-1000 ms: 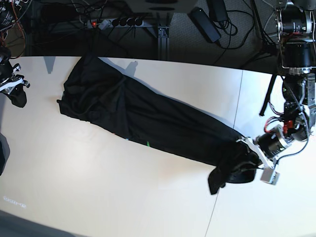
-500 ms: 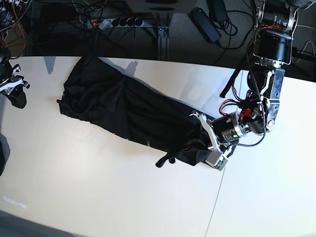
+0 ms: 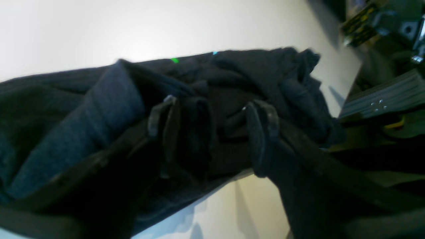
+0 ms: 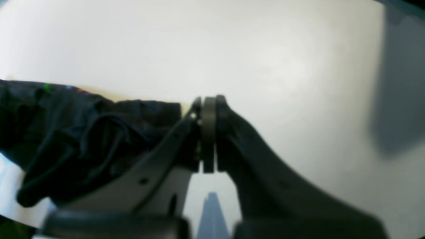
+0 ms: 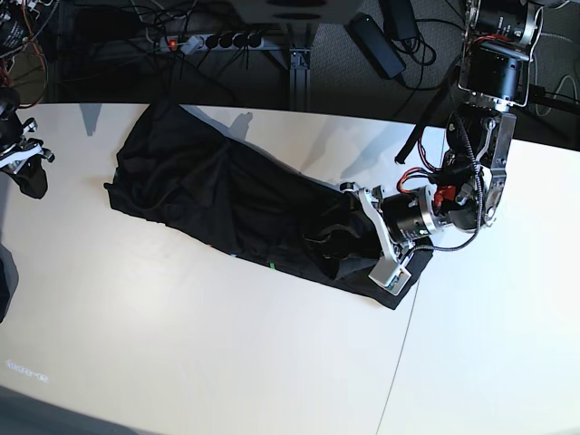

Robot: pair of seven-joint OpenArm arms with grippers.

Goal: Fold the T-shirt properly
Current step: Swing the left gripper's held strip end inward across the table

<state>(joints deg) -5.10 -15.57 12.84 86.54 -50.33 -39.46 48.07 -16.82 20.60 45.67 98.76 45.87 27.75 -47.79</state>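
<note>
While the shirt (image 5: 245, 204) is lying slantwise across the tabletop (image 5: 181, 344), you are spreading your left fingers (image 3: 262, 139) over its bunched near end, right fingers (image 4: 209, 132) clenched empty far off.

Wrist views soft, blurred — glare on pale table (image 5: 181, 344); base view sharp.
</note>
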